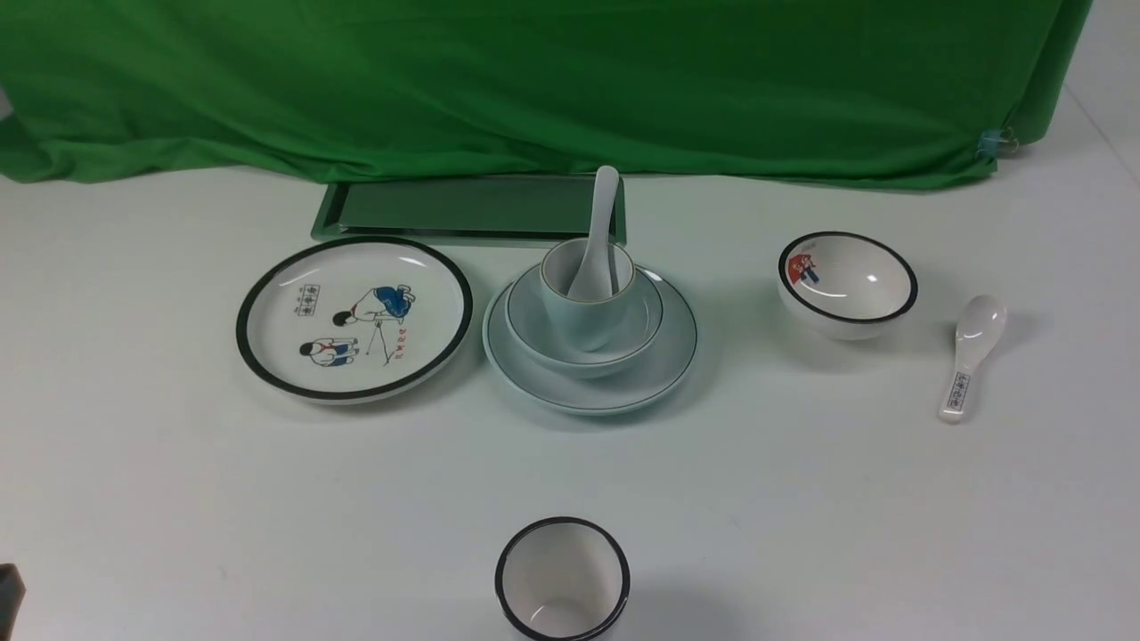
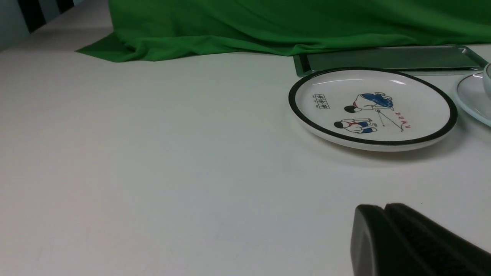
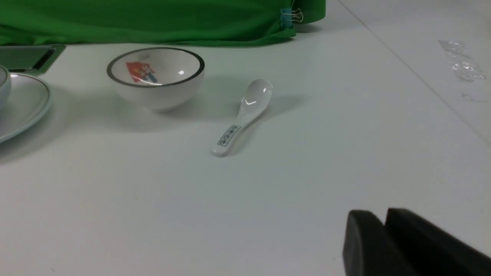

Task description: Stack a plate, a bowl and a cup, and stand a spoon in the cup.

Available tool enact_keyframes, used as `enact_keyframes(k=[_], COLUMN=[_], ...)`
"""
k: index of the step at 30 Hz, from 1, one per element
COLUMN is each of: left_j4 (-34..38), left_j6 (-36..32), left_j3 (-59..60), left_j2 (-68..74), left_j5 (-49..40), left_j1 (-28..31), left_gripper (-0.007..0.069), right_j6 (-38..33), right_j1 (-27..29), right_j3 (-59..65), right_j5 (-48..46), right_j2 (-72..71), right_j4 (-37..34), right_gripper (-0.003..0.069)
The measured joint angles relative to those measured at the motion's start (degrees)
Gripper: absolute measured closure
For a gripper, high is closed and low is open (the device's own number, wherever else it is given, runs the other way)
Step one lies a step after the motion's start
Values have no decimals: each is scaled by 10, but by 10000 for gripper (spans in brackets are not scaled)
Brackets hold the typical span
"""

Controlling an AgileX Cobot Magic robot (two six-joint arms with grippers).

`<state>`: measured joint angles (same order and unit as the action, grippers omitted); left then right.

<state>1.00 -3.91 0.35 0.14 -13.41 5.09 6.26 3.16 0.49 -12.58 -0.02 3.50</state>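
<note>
The pale plate [image 1: 663,361] lies at the table's centre with the pale bowl [image 1: 646,312] on it. Inside the bowl stands the blue-green cup [image 1: 583,325], and the plain white spoon [image 1: 604,209] stands in it, handle up, leaning back. My left gripper [image 2: 383,207] is shut and empty over bare table, well to the left of the stack; only a dark corner of it [image 1: 9,588] shows in the front view. My right gripper [image 3: 384,214] hovers over bare table on the right, its fingers a narrow gap apart with nothing between them. It is outside the front view.
A black-rimmed cartoon plate [image 1: 354,318] lies left of the stack. On the right are a black-rimmed picture bowl [image 1: 848,280] and a printed spoon [image 1: 971,352]. A black-rimmed cup [image 1: 563,579] stands at the front. Behind are a green tray [image 1: 472,206] and a green cloth [image 1: 534,80].
</note>
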Motion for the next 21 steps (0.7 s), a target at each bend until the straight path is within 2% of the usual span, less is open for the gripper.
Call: enact_keyframes(k=[21], left_j4=[1], left_j6=[0], left_j3=[0], left_j2=[0], left_j5=[2], left_j1=[0], left_gripper=[653], right_j6=[0], right_j1=[0], right_j3=[0], right_j5=[0], right_j2=[0], right_j4=[0], right_gripper=[496])
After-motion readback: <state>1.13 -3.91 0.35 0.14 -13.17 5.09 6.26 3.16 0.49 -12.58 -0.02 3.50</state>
